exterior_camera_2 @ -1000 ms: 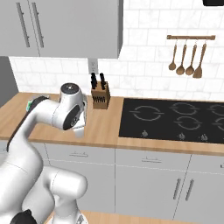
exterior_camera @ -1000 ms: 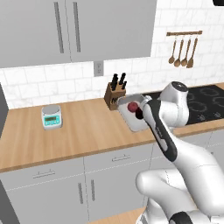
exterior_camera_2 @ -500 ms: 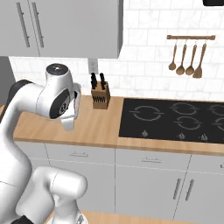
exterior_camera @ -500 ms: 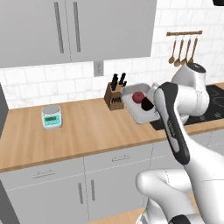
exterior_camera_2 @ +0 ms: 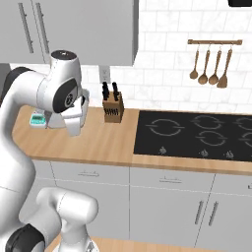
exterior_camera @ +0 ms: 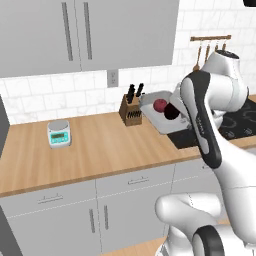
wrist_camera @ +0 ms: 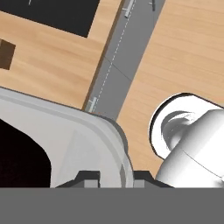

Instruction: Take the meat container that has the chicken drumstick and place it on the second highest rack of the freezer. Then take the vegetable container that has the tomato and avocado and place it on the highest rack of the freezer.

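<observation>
A grey vegetable container [exterior_camera: 152, 116] hangs tilted in the air above the counter, next to the knife block. In it lie the dark-red tomato [exterior_camera: 159, 105] and a dark avocado [exterior_camera: 171, 113]. My gripper [wrist_camera: 114, 177] is shut on the container's rim [wrist_camera: 111, 135], with one fingertip on each side of the wall. In the left base view my forearm covers the hand at the tray's right end. A dark mass [wrist_camera: 19, 157] fills only the left part of the tray's inside in the hand view. The chicken drumstick is out of view. A tall grey appliance's edge [exterior_camera: 3, 125] shows at the far left.
A knife block [exterior_camera: 131, 107] stands at the wall behind the tray, and a small kitchen scale [exterior_camera: 58, 134] sits to the left on the wooden counter [exterior_camera: 100, 145]. The black cooktop [exterior_camera_2: 197, 135] lies to the right, wooden spoons [exterior_camera_2: 211, 61] hang above it, and wall cabinets [exterior_camera: 95, 35] are overhead.
The arm has lifted the container from just above the counter and its elbow has swung up and right. The tray sits higher and more tilted. The base has not moved.
</observation>
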